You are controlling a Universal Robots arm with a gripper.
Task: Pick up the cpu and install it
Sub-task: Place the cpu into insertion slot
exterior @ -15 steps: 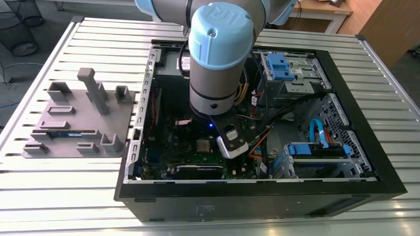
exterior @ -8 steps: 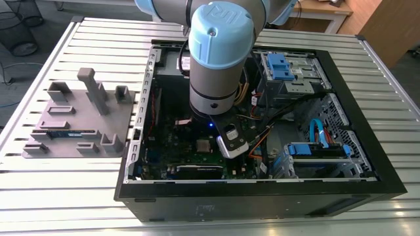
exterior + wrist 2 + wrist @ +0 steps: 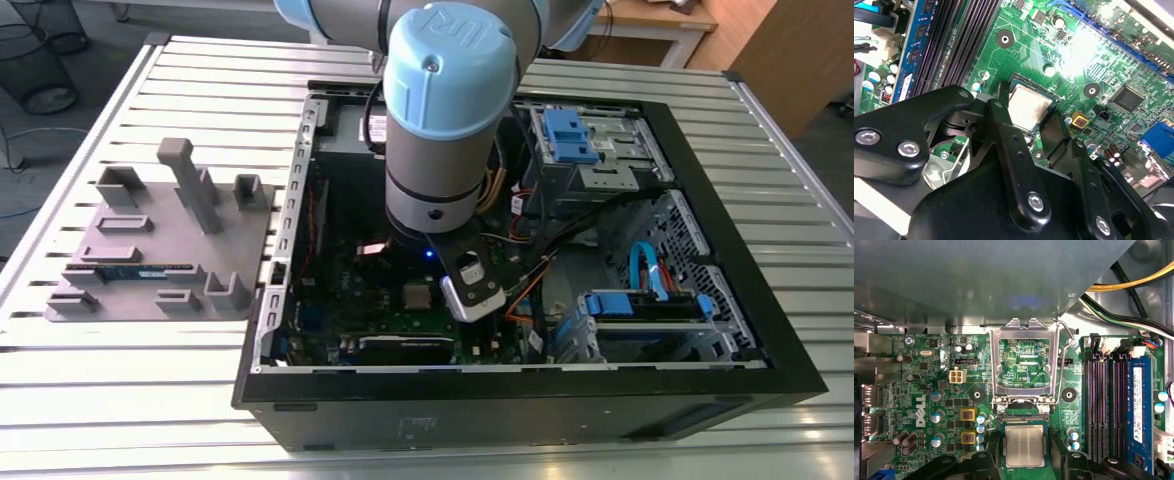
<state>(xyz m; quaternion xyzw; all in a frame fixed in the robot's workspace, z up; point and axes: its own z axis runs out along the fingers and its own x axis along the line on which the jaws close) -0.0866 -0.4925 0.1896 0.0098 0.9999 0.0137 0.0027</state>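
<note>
cpu [image 3: 1025,447] sits flat in the socket, just beside the hinge of the open socket frame [image 3: 1024,326]. gripper [image 3: 1029,117] fingers apart, straddling it. Likely light, stiff, thin, fragile underneath: grip opposite edges

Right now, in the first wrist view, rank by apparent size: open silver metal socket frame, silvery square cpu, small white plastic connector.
Largest to smallest:
1. silver socket frame
2. silvery square cpu
3. white connector
Clear gaps, none close.
</note>
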